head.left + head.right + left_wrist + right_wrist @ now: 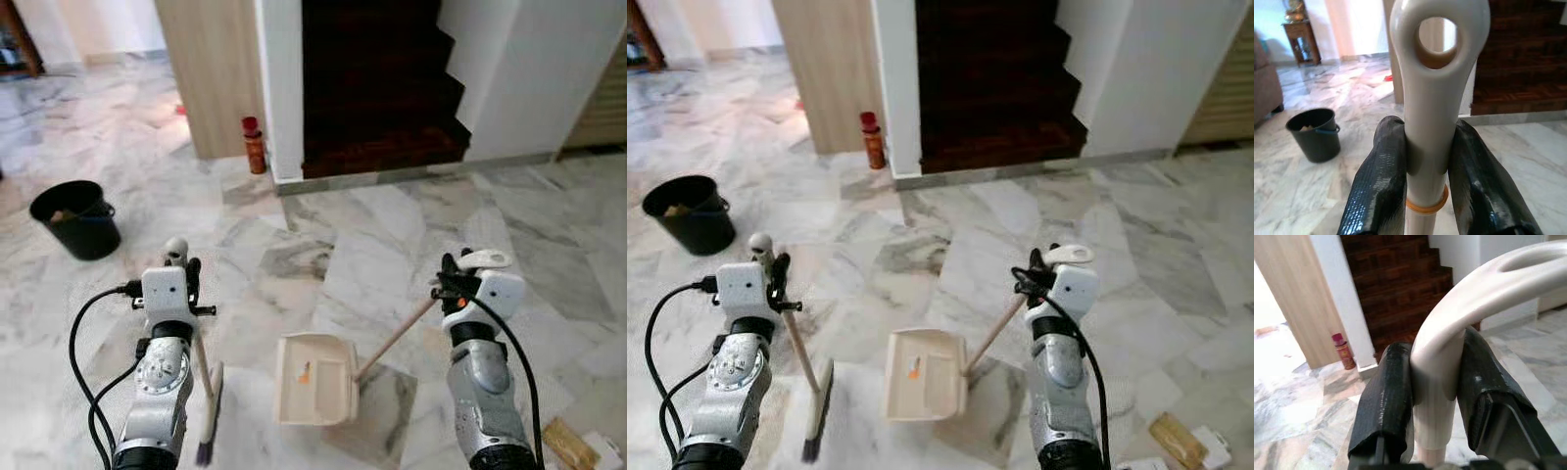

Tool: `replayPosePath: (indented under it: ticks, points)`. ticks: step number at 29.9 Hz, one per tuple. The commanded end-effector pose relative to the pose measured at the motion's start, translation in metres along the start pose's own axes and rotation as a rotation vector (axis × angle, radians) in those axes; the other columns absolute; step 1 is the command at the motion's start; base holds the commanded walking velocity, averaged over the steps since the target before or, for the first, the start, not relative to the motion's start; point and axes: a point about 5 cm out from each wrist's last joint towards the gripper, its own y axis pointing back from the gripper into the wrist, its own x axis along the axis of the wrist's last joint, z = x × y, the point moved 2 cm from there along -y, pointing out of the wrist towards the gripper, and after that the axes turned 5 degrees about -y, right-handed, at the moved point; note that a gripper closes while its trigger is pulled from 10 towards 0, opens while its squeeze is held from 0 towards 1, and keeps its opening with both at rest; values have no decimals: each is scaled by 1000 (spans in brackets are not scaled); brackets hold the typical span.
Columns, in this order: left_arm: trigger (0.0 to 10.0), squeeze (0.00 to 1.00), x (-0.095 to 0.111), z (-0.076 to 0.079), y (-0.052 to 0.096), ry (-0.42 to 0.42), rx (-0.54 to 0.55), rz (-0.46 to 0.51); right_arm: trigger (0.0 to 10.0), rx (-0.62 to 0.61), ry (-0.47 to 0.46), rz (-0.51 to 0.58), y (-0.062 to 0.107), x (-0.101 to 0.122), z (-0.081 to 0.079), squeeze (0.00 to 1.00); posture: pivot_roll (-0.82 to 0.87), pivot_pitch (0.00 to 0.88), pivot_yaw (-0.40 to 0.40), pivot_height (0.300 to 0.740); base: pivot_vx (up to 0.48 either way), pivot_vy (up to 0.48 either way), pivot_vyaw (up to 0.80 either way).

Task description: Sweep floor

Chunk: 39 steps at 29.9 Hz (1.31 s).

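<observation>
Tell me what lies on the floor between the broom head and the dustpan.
Nothing: in the left eye view, only bare marble floor separates the broom head from the dustpan, which already holds a small orange scrap.

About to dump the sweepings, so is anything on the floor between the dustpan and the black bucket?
Nothing visible: bare marble floor lies between the dustpan and the black bucket. The left hand and its broom stand just beside that line.

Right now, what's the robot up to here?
It is sweeping a marble floor. The left gripper is shut on the broom handle, bristles down on the floor. The right gripper is shut on the dustpan handle, and the pan sits flat on the floor between the arms with a small orange scrap in it. A black bucket stands off to the left.
</observation>
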Motion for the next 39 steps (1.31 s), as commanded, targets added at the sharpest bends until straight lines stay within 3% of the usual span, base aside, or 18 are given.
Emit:
replayPosePath:
  ticks: [1,39]
  points:
    - [10000,0,13,-1,-5,6,9,51,10000,6,-4,42,-7,12,-2,0,-15,0,-4,740,0,0,0]
    - [10000,0,12,0,-4,11,11,49,10000,20,-17,25,-7,10,-4,0,-10,0,-9,740,0,274,0]
